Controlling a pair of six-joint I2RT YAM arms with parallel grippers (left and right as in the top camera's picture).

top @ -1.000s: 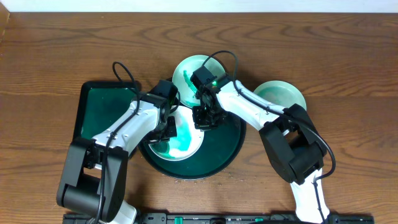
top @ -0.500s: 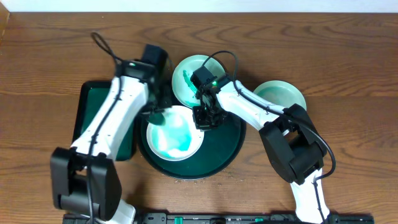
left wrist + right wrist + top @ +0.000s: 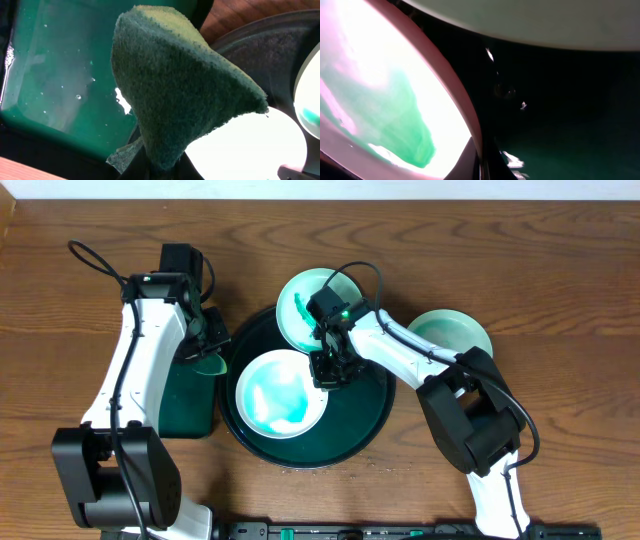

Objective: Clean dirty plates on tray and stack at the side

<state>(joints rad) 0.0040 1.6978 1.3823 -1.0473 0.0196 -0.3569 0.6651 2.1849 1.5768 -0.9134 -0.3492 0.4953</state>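
The left gripper no longer works over the near plate in the round tray; it has swung up and out to the left, and now hangs over the rectangular tray, just beside the round tray's left rim; the green sponge has gone with it, clamped in the jaws and folded to a point; the plate, half hidden under the arm a second ago, now lies fully uncovered, its teal smear in plain sight; the rectangular tray is now largely covered by the left arm.
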